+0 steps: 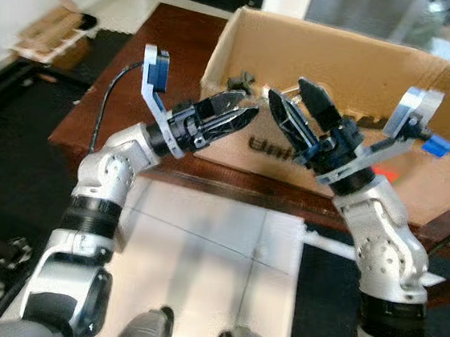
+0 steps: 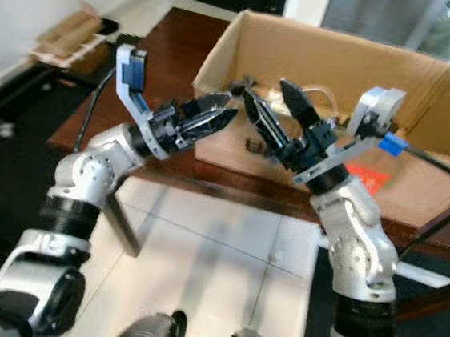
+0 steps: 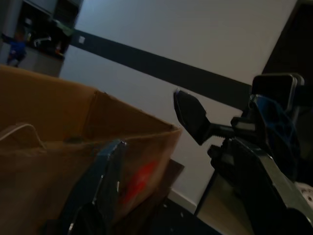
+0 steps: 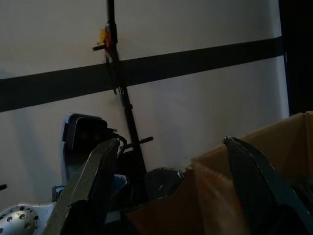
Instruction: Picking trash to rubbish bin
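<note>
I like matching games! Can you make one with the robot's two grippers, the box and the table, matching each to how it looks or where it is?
Things:
1. left gripper
2. right gripper
3. box
4. table

Descriptions:
A. dark brown wood, under the box
B. fingers spread wide, at the box's near wall
C. tan cardboard, open on top
D. fingers spread wide, to the left of the other gripper

Pairs: 1-D, 2-B, 3-C, 4-A
</note>
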